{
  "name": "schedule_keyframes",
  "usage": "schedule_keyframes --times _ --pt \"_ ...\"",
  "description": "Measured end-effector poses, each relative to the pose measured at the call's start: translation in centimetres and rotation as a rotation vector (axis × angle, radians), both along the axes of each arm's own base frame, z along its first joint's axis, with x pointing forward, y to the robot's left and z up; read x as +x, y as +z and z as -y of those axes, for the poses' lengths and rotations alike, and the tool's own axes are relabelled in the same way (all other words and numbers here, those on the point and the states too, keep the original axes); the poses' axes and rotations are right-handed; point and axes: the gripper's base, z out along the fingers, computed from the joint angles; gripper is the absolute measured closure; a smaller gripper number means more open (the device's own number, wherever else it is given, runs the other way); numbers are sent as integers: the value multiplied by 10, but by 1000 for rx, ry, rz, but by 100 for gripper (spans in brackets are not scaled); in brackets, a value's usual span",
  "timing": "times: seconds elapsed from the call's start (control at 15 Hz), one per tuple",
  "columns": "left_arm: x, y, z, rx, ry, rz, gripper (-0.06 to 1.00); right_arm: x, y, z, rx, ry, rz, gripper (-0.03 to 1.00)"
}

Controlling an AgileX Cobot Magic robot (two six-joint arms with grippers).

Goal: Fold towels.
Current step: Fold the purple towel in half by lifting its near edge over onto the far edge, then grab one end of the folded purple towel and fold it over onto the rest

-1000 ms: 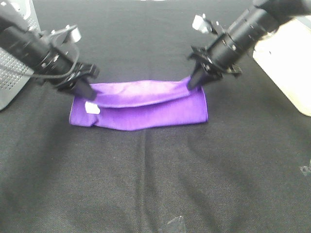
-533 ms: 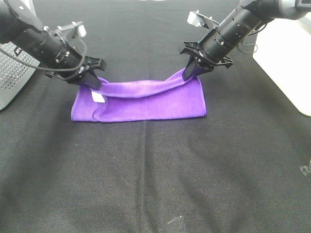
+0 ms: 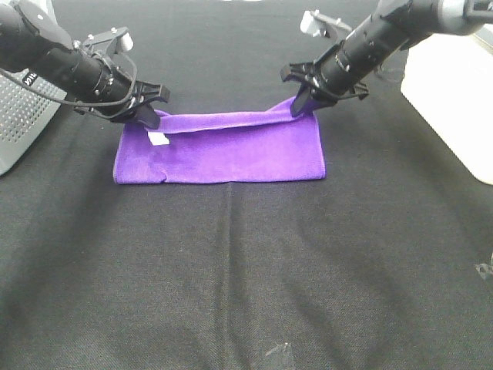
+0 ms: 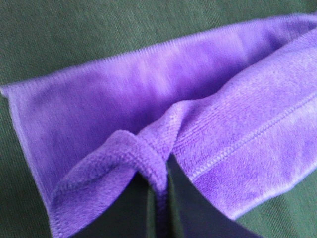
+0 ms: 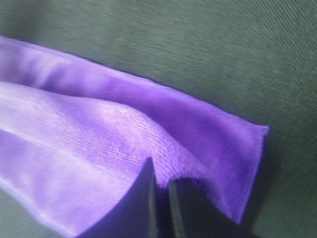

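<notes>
- Upper left of the frame, there's white lettering (image 3: 31, 78) on the black cylindrical left robot arm (image 3: 55, 63), but it's too blurred to read.
- Left of centre, the small white tag (image 3: 159, 139) on the bright purple fuzzy microfibre cloth (image 3: 231, 150) shows no legible print.
- Nothing readable in either wrist view.

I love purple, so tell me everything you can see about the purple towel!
The purple towel is soft and fuzzy, with stitched edges and a small white tag near its left end. It lies folded in a long strip on the black tablecloth. Its far edge is lifted at both corners: the left jaws are shut on one corner and the right jaws on the other.
</notes>
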Motion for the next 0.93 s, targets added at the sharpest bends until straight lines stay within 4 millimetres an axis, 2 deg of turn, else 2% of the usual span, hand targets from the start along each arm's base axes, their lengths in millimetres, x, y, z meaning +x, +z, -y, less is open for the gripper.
schedule_keyframes --times 0.13,0.33,0.6,0.73,0.8,0.87,0.93 --pt "1 -8 0 8 -5 -14 94 2 -13 0 -7 -7 -12 96" --pt "1 -16 0 17 -6 -26 94 4 -23 0 -14 -9 -12 96" --pt "3 -16 -2 28 6 -4 91 7 -20 1 -14 -20 12 93" --pt "3 -16 -2 31 5 -2 81 7 -21 1 -15 -22 15 81" --pt "3 -16 -2 37 2 0 71 7 -22 2 -30 -16 18 66" --pt "3 -17 -2 45 -4 1 59 7 -22 3 -45 -10 20 59" --pt "3 -17 -3 52 -9 -3 45 6 -23 4 -64 3 19 39"
